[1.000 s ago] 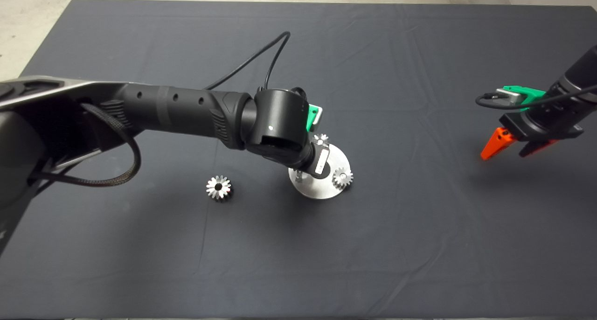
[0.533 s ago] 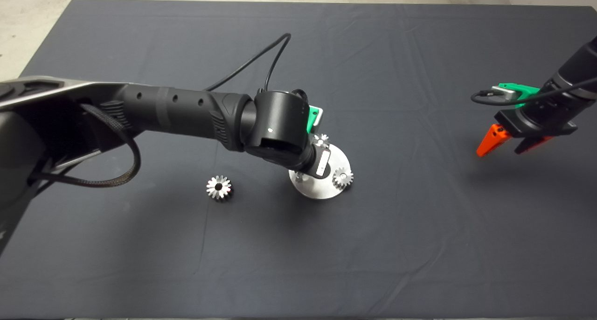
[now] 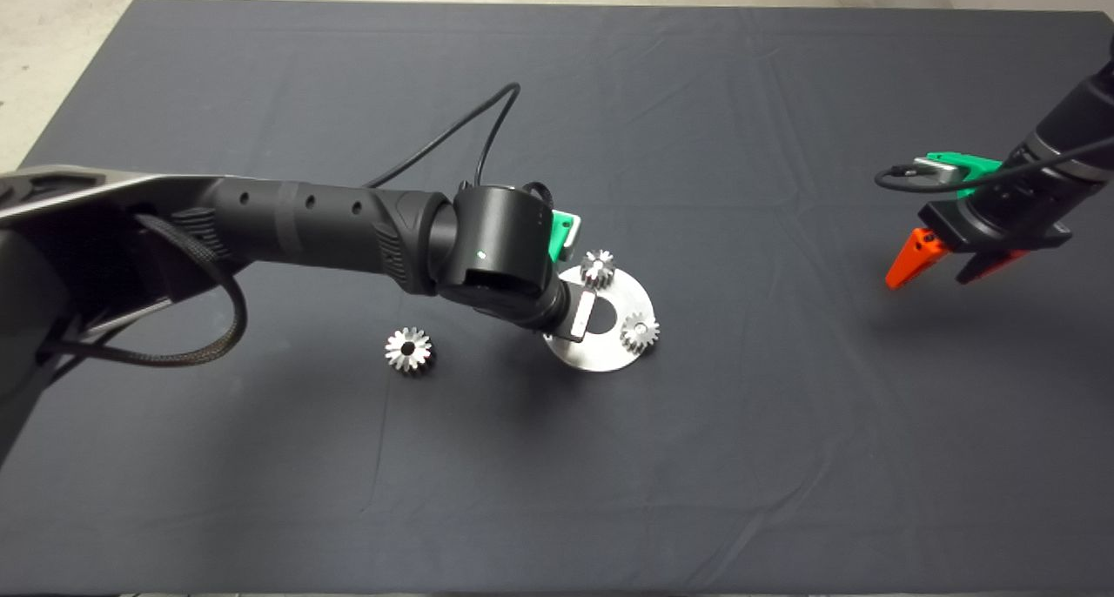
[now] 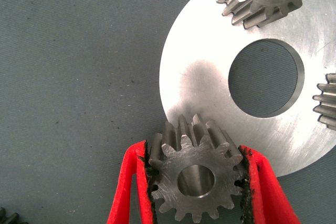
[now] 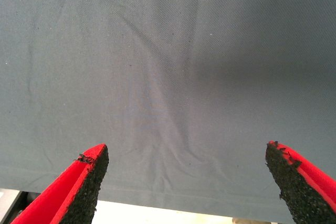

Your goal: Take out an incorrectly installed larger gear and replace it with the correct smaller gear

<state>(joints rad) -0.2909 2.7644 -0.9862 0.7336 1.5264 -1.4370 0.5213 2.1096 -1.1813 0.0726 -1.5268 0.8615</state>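
Observation:
My left gripper (image 4: 193, 149) is shut on the smaller gear (image 4: 194, 179), a steel spur gear with a round centre hole. It holds the gear over the rim of the round silver plate (image 4: 205, 72). In the head view the left wrist hides this gear and covers the plate's (image 3: 609, 353) left edge. The larger gear (image 3: 407, 350), shiny with a dark centre hole, lies on the mat left of the plate. At the far right, above the mat, my right gripper (image 3: 940, 271) hangs open with nothing between its fingers.
Two small gears (image 3: 597, 268) (image 3: 640, 329) sit on the plate around its big centre hole (image 4: 265, 77). The dark mat (image 3: 783, 458) spreads wide in front and to the right. Its near edge and pale floor show in the right wrist view.
The left wrist has shifted left and slightly toward the front, uncovering the far small gear and covering the plate's left edge. The right gripper drifted a little up and left.

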